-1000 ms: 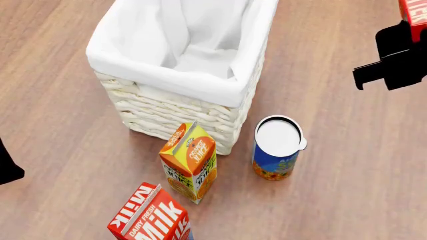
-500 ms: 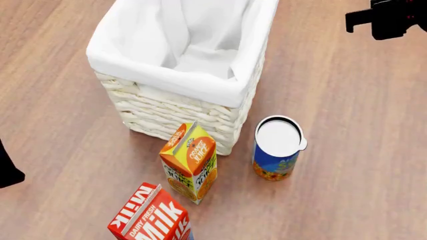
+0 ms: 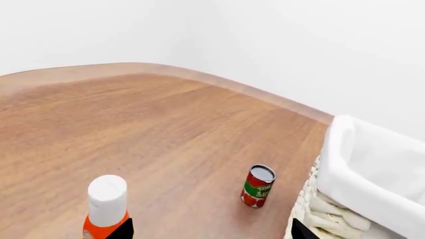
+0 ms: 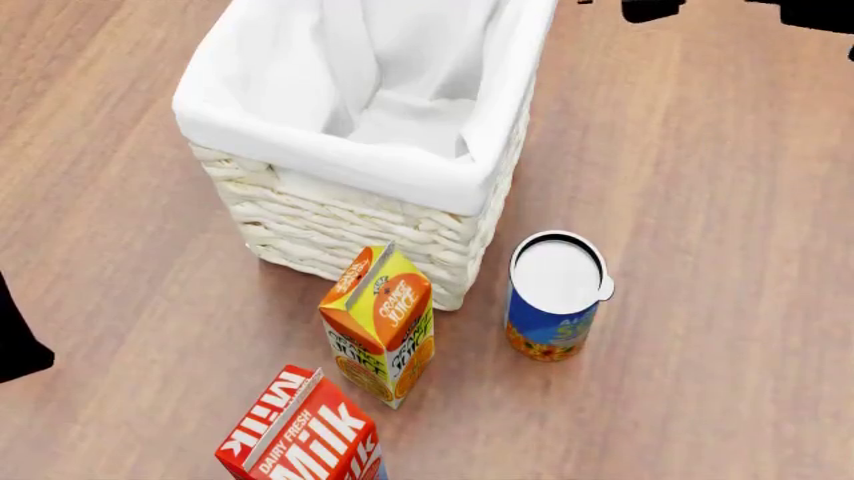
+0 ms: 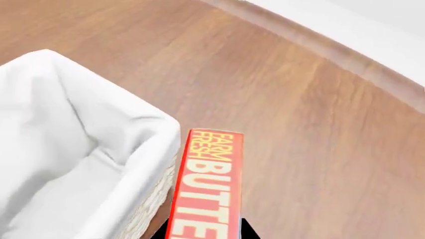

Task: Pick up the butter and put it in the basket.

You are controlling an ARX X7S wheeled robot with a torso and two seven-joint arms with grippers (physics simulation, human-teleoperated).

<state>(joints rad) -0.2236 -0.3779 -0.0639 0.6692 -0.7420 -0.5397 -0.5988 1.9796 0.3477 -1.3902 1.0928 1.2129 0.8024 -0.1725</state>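
Up and away goes my right gripper (image 4: 721, 10) — a second ago it sat low by the table's right edge with the butter's red end showing in the head view; now only a dark sliver of it clips the top of that view, beyond the basket's far right corner. Everything on the table has stayed put.

My right wrist camera tells the rest. The butter (image 5: 207, 184) is in my grasp, its red side with the lettering running out ahead of the camera, so I judge the jaws closed on its hidden near end, though the fingers themselves barely show. It hangs in the air just beside the basket (image 5: 143, 149), outside the cloth-lined rim and not yet over the opening. The white liner inside looks bare from here.

My left gripper (image 3: 209, 230) idles low near the table's left edge; only two dark fingertips (image 3: 121, 229) show, set wide apart with nothing between them.

Near the front edge stand the juice carton (image 4: 379, 325) and the milk carton (image 4: 304, 432), with a blue can (image 4: 555, 295) just beside the basket's front corner. The left wrist view also catches a tomato can (image 3: 257, 185) near the wicker and an orange bottle (image 3: 106, 205).

So: pick-up done, carry well along. Left, I reckon, is to shift the box over the rim, then let go.
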